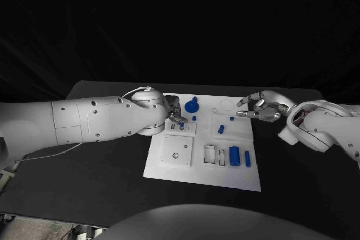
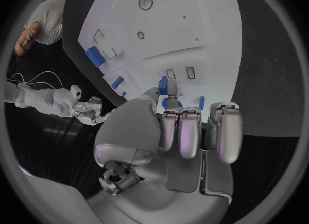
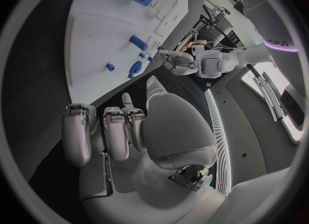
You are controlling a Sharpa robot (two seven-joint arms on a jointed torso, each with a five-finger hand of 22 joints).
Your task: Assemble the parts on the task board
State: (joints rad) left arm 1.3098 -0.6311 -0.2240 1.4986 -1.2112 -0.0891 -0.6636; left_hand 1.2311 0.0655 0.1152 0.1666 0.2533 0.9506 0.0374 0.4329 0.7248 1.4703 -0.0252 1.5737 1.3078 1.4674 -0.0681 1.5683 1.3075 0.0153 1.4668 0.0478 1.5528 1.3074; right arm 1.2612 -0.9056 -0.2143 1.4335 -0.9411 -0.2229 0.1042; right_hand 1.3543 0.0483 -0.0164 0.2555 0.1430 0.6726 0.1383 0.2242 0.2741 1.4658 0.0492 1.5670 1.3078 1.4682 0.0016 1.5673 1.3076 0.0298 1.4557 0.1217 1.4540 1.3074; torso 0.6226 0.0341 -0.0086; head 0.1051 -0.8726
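Head view: left hand point(image 1: 174, 114) sits at upper left of the task board point(image 1: 196, 169), fingers touching or pinching a blue part point(image 1: 182, 112), grip unclear; right hand point(image 1: 260, 107), spread empty, hovers off the upper-right edge, farther from it.

The white task board point(image 1: 180, 169) lay flat mid-table. On it a large blue cylinder point(image 1: 234, 155) and a slim blue pin point(image 1: 247, 158) lay near its right edge, a small blue peg point(image 1: 221, 129) above them, and a round blue knob point(image 1: 191, 105) at its far end.
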